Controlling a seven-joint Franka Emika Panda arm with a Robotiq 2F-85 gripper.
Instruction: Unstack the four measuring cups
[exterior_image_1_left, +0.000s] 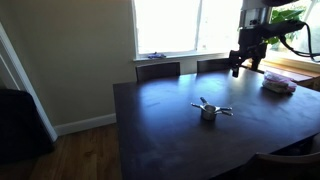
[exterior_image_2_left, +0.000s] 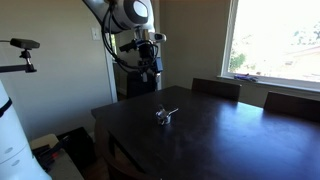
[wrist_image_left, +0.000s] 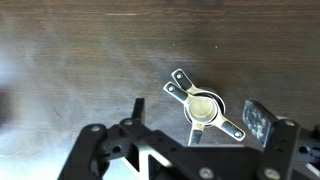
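Hovering wide open, claw (wrist_image_left: 197, 113) above nested measuring cups (wrist_image_left: 205, 107) on table (wrist_image_left: 60, 50)

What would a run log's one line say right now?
stack of small shiny silver metal measuring cups: nested, handles fanned, on dark wooden table | claw: open, empty, above the stack | unstacking: not begun

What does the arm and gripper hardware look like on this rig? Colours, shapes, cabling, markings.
The arm has rounded white shells with dark bands at the joints. The gripper is all black, a two-finger type. The wrist view shows black linkage bars with round pivot holes, and a flat grey pad on one of the fingers. No markings are legible, and black cabling runs along the arm.
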